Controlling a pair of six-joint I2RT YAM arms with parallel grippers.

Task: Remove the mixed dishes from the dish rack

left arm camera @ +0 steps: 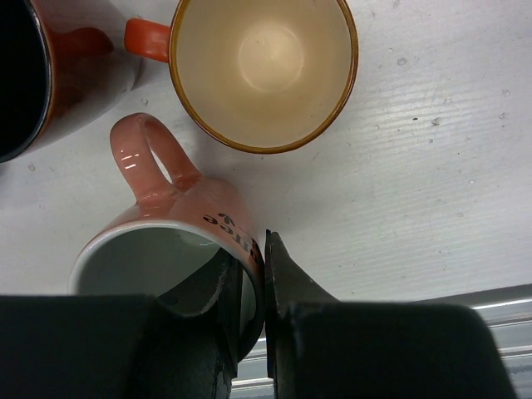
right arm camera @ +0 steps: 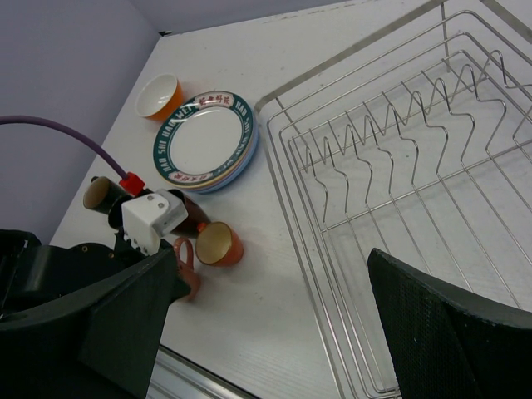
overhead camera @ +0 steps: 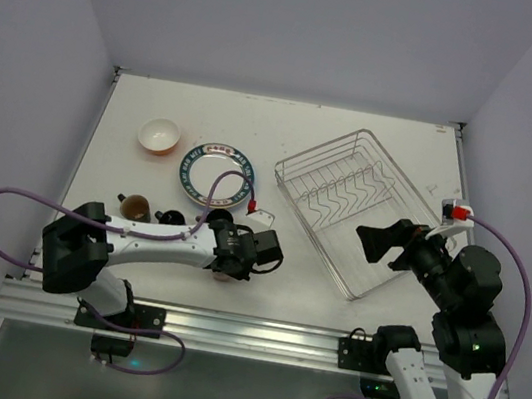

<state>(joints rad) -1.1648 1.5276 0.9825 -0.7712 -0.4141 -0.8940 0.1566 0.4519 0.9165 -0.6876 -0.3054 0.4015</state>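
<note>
Clock directions are read in the top view, with 12 toward the far wall.

Near edge, about 7 o'clock on the table (overhead camera: pixel 287 132): the left gripper (left arm camera: pixel 253 249) is clamped on the rim of a pink mug (left arm camera: pixel 191 208). One finger is inside the mug and the other is against the outer wall, with the lettered side pinched between them. The mug is upright with its mouth up, and its handle points away from the fingers. Whether its base touches the table cannot be told.

Just beside it stands the orange mug (left arm camera: pixel 264 71), upright and cream inside. Whether the two touch cannot be told.

At 9 o'clock of these, the black mug (overhead camera: pixel 170 217) and then the brown mug (overhead camera: pixel 133 206) sit close together on the table.

Right side: the right gripper (right arm camera: pixel 272 255) hovers over the 5 o'clock corner of the dish rack (overhead camera: pixel 347 197). Its fingers are spread wide with nothing between them.

The rack sits askew on the right half of the table. Its zigzag slots are bare and no dish is in it.

At 9 o'clock of the rack, the plates are stacked flat on the table. The patterned-rim plate (overhead camera: pixel 216 174) is on top, and blue and tan edges show beneath it in the right wrist view.

At 10 o'clock of the stack, well apart from the mugs, the orange bowl (overhead camera: pixel 159 135) stands upright with its white inside showing.
</note>
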